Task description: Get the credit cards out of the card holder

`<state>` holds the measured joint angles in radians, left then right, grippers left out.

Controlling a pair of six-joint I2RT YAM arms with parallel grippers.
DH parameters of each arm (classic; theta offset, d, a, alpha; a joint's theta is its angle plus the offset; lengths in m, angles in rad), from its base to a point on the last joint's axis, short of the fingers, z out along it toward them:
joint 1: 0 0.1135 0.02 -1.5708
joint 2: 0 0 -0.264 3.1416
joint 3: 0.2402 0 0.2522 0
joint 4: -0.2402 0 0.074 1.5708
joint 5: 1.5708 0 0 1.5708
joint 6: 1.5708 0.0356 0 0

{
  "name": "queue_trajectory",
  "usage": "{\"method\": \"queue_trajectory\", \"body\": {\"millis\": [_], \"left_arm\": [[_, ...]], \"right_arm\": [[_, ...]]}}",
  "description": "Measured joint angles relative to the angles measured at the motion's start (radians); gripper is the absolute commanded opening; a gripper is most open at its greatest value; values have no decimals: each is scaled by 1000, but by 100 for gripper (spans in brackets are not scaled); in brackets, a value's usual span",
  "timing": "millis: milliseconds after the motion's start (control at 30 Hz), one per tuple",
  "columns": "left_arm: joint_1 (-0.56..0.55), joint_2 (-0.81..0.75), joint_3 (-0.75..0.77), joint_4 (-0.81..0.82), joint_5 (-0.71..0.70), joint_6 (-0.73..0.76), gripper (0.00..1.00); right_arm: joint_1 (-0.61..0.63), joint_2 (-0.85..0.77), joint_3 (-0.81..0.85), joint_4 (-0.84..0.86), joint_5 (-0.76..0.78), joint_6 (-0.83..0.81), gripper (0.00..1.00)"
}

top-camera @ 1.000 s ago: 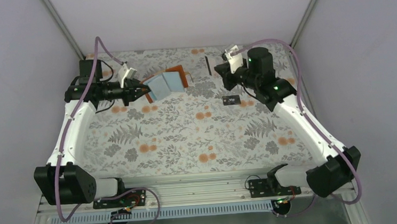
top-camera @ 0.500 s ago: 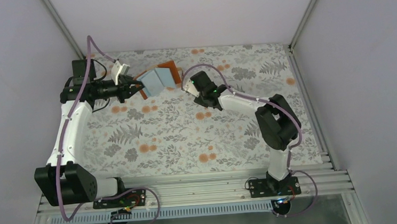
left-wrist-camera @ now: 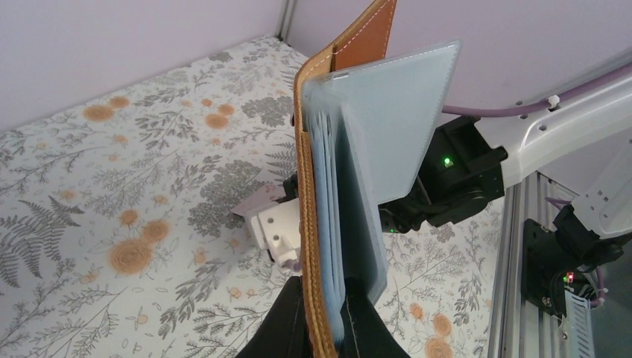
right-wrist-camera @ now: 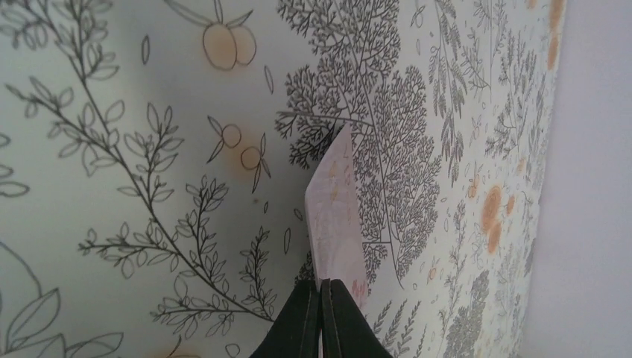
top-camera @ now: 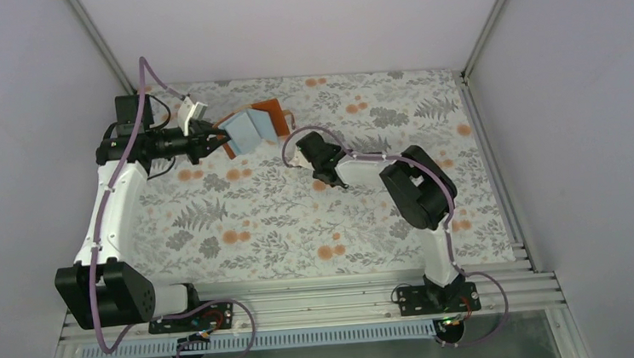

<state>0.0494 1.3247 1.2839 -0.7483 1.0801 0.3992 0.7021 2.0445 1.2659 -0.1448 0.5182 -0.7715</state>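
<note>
The card holder (top-camera: 251,128) hangs open above the far left of the table, rust-brown outside and pale blue-grey inside (left-wrist-camera: 391,127). My left gripper (top-camera: 218,140) is shut on its lower edge, the black fingers (left-wrist-camera: 294,324) pinching leather and pockets. Just right of the holder and lower down, my right gripper (top-camera: 296,157) is shut on a pale pink credit card (right-wrist-camera: 335,216). That card sticks out beyond the tips (right-wrist-camera: 322,287) over the tablecloth. The same pink card (left-wrist-camera: 257,203) shows behind the holder in the left wrist view.
A floral tablecloth (top-camera: 300,223) covers the table. The right arm (top-camera: 408,185) folds across the middle right. Grey walls and metal posts (top-camera: 482,38) close in the back and sides, and a rail (top-camera: 306,304) runs along the near edge.
The right arm has swung from the far right to the middle by the holder, dropping low over the table with the pink card. The left gripper shifted the holder a little.
</note>
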Motion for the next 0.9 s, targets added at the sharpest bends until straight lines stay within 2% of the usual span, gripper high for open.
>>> {"method": "queue_trajectory", "body": {"millis": [300, 600, 667, 800, 900], "left_arm": [[0, 0, -8, 3, 0, 0, 2], [0, 0, -9, 7, 2, -1, 2], [0, 0, -9, 7, 4, -1, 3], [0, 0, -9, 7, 5, -1, 2], [0, 0, -9, 7, 8, -1, 2]], "right_arm": [[13, 2, -37, 32, 6, -49, 4], [30, 2, -40, -8, -3, -18, 8], [30, 2, -40, -24, -14, -9, 13], [31, 2, -26, -54, -14, 18, 31], [31, 2, -14, -59, -16, 38, 37]]}}
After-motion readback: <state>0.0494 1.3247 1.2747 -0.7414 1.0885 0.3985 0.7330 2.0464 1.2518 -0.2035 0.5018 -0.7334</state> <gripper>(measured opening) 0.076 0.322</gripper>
